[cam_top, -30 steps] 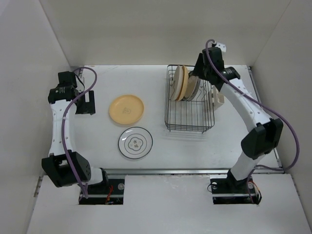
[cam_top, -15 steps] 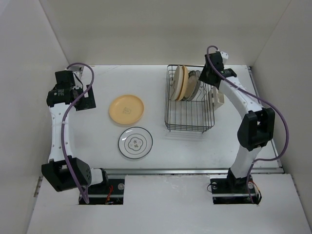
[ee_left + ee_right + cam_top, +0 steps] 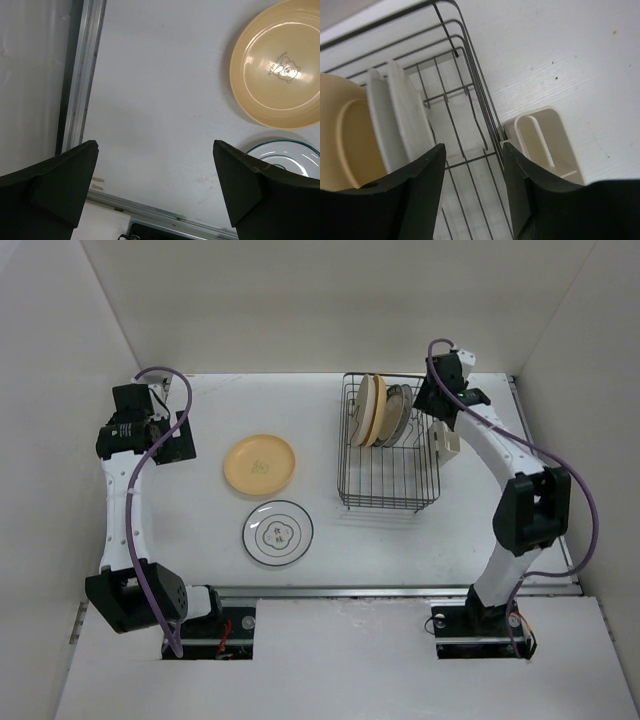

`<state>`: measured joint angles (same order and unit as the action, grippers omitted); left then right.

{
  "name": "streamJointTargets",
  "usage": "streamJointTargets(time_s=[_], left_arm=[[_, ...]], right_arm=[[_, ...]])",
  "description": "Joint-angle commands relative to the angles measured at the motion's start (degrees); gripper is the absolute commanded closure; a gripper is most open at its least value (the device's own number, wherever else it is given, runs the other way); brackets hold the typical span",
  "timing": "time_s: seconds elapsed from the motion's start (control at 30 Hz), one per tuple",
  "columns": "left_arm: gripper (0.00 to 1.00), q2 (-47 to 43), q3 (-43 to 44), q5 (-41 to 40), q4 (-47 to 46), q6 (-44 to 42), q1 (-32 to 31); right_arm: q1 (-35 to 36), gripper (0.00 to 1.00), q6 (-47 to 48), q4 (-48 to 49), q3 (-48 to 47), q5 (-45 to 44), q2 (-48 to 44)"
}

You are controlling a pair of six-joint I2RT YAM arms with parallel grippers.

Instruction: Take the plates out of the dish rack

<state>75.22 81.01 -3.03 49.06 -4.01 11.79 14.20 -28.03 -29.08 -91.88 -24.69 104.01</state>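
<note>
The dark wire dish rack [image 3: 388, 485] stands right of centre with several plates [image 3: 380, 410] upright at its far end, cream and orange-yellow at the left, white at the right. My right gripper [image 3: 424, 398] is open and empty, hovering over the rack's far right corner beside the white plates [image 3: 405, 120]. An orange-yellow plate [image 3: 260, 463] and a white plate with a thin dark ring [image 3: 277, 532] lie flat on the table. My left gripper [image 3: 180, 447] is open and empty at the far left, apart from the orange plate [image 3: 277, 75].
A small beige box [image 3: 446, 440] is clipped to the rack's right side; it also shows in the right wrist view [image 3: 545, 140]. White walls enclose the table on the left, back and right. A metal rail [image 3: 80, 75] runs along the table's left edge.
My right gripper has moved lower and slightly right by the rack's far right corner. My left gripper has drawn slightly toward the left back. The plates have not moved.
</note>
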Motion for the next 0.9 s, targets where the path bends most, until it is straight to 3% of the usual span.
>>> streamJointTargets(time_s=[0.0,0.3,0.67,0.8,0.83,0.87], left_arm=[[0.01,-1.39,-0.59,1.18,-0.37,-0.21,0.25],[0.01,-0.87,-0.59,2.24,-0.37,-0.74,0.25],[0.01,-2.00,-1.12,2.24,0.16,-0.74,0.25],[0.01,-2.01,-1.65,1.63,0.16,-1.26,0.25],[0.01,-2.01,-1.65,1.62,0.16,-1.26,0.25],[0.01,-2.01,-1.65,1.62,0.16,-1.26,0.25]], right_arm=[[-0.31,0.43,2.18,6.66,0.12,0.24,-8.19],[-0.31,0.43,4.74,5.97,-2.96,12.99,-0.39],[-0.31,0.59,3.69,4.90,-3.41,9.39,4.19],[-0.31,0.54,4.56,6.23,-3.83,12.38,7.33],[-0.83,0.57,4.56,5.10,-4.88,12.38,8.66],[-0.84,0.84,4.56,4.04,-6.02,12.90,9.71]])
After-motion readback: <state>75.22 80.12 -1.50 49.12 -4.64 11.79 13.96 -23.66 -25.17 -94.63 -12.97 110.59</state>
